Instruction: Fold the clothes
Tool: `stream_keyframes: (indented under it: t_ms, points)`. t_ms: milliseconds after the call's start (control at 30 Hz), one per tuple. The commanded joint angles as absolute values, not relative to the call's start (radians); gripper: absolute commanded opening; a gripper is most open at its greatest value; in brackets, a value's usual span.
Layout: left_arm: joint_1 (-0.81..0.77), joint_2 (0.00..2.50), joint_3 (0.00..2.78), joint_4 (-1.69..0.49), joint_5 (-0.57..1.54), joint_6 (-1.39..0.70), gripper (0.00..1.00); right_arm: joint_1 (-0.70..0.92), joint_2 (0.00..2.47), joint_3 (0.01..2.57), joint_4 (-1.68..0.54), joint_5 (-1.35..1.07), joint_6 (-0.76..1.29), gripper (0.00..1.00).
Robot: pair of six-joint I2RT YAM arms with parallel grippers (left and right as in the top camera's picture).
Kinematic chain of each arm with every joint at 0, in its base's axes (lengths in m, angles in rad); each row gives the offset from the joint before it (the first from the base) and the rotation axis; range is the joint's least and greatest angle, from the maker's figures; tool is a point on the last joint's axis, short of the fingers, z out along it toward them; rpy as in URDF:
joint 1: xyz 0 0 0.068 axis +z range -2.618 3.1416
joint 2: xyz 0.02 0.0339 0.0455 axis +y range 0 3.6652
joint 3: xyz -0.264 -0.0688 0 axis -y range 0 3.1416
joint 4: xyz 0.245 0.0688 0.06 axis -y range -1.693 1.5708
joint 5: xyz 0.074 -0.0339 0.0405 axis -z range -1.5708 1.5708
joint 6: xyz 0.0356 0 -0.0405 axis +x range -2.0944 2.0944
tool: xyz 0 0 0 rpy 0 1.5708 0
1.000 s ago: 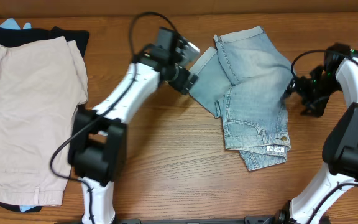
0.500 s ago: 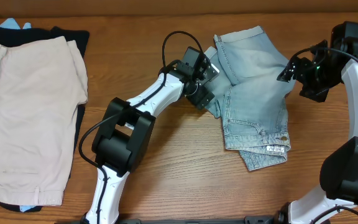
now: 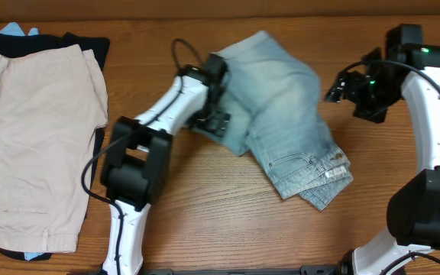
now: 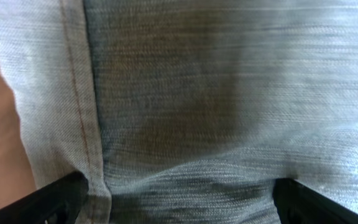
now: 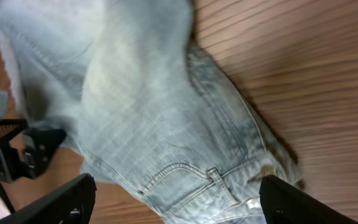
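Plainly, with the left gripper (image 4: 179, 190) and the right gripper (image 5: 178, 186) both spread wide, an edge of the denim shorts (image 3: 281, 107) — not mid-cloth — was judged best pinched first.

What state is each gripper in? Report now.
Left gripper: open, jaws spread wide against the denim shorts.
Right gripper: open, above the shorts, holding nothing.

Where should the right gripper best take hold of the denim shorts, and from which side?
Probably the waistband corner of the denim shorts, approached by the right gripper from the right. That thick, layered edge juts over bare wood, opposite the left gripper at the far edge.
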State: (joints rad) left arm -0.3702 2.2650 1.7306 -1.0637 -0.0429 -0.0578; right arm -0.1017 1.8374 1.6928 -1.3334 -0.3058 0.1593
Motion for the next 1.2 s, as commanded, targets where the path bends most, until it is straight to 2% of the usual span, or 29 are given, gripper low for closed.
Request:
stream_keyframes:
  t_ms: [0, 233, 433, 867, 1033, 1167]
  points:
    - [-0.237, 2.37, 1.651, -1.182, -0.13, -0.12, 1.0, -0.041, 1.831, 1.699, -1.332, -0.258, 0.209, 0.89]
    - [-0.103, 2.369, 1.653, -1.306, -0.084, -0.101, 1.0, 0.055, 1.831, 1.634, -1.328, -0.245, 0.249, 0.91]
    - [-0.079, 2.314, 1.718, -1.333, -0.025, -0.056, 1.0, 0.093, 1.81, 1.626, -1.342, -0.248, 0.267, 0.87]
    - [-0.08, 1.898, 1.879, -1.326, 0.001, -0.078, 1.0, 0.133, 1.491, 1.614, -1.434, -0.187, 0.347, 0.84]
    - [-0.08, 1.808, 1.879, -1.307, 0.001, -0.046, 1.0, 0.203, 1.398, 1.47, -1.42, -0.167, 0.4, 0.84]
    - [-0.08, 1.813, 1.871, -1.281, 0.001, -0.033, 1.0, 0.29, 1.359, 1.254, -1.312, -0.19, 0.436, 0.84]
